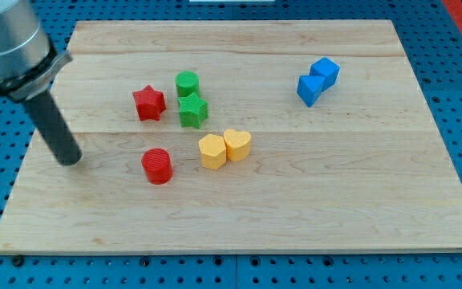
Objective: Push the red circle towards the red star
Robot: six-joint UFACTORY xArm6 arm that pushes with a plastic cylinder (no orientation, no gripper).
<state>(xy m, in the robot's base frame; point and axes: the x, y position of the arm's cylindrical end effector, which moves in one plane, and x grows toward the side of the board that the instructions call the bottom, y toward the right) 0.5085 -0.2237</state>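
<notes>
Your rod enters from the upper left of the frame, and my tip [70, 159] rests on the wooden bench [311, 193] at the left side, a little below mid-height. You have no fingers on this arm, so nothing is open, shut or held; the bare rod end touches no block.

The red circle [158, 166] sits to the right of my tip, at about the same height in the frame and clearly apart from it, with bare wood between them. The red star [148, 103] lies above the circle, slightly to the left, with a gap of board between the two red blocks. From my tip, the star is up and to the right.

Just right of the star you see two green blocks: a green cylinder [187, 82] toward the top and a green star [192, 111] right below it; they look to be touching or nearly so. The green star stands close to the red star but not against it.

Right of the red circle, a little higher in the frame, two yellow blocks sit side by side and touching: a yellow hexagon-like block [212, 151] and a yellow heart [237, 144]. The hexagon-like one is near the red circle, though a gap shows.

In the upper right area, well apart from everything else, two blue blocks touch each other: a blue cube [325, 71] and a blue angular block [310, 90] at its lower left.
</notes>
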